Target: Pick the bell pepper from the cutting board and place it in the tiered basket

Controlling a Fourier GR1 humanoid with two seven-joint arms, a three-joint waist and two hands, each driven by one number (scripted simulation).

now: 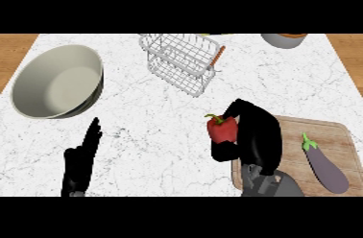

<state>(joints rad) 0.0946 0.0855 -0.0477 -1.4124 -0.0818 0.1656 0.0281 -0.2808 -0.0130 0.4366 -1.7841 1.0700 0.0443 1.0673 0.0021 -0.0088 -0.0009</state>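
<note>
A red bell pepper (222, 128) with a green stem is held off the wooden cutting board (333, 136), just past the board's left edge. My right hand (257, 134) is curled round it from the right, its fingers partly hiding the pepper. The white wire tiered basket (181, 59) stands at the back centre, up and to the left of the pepper, apart from it. My left hand (83, 155) rests open at the lower left, fingers pointing up.
A purple eggplant (324, 164) lies on the right part of the cutting board. A large pale bowl (56, 81) sits at the left. Part of a grey pot (284, 39) shows at the back right edge.
</note>
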